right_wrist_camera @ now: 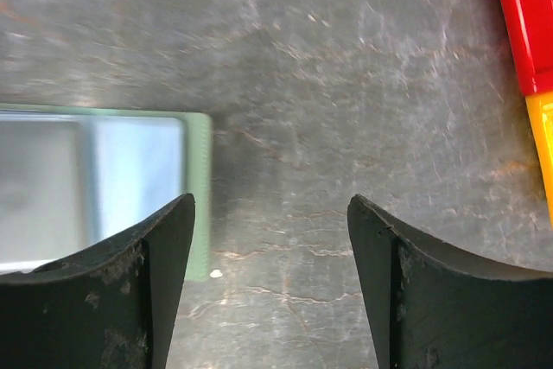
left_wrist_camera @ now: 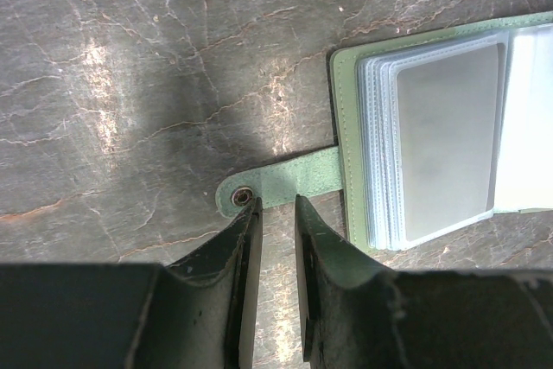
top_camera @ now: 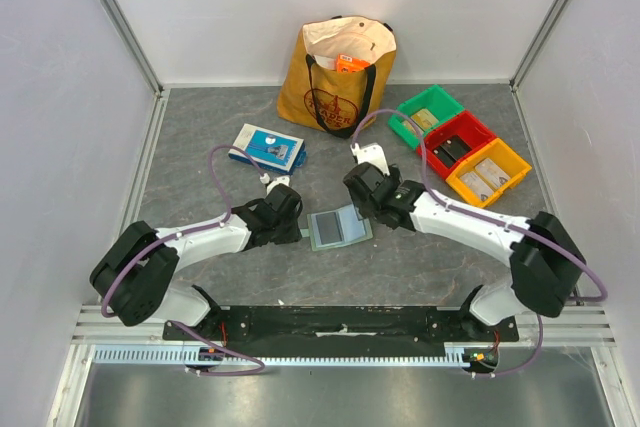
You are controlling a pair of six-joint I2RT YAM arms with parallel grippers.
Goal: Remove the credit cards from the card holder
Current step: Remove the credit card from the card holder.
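Holder (top_camera: 338,228) lies open on the bench (top_camera: 420,267), long axis running left to right. Its strap (left_wrist_camera: 294,181) points at the left tool (left_wrist_camera: 276,209), narrowed to a slit and gripping nothing. Right tool (right_wrist_camera: 272,213) gapes wide at the opposite end.

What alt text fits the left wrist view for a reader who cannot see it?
The pale green card holder lies open on a grey marbled table, its stacked clear pockets facing up and its snap tab sticking out sideways. The left gripper, fingers nearly together with a narrow gap, sits right at the tab's near edge.
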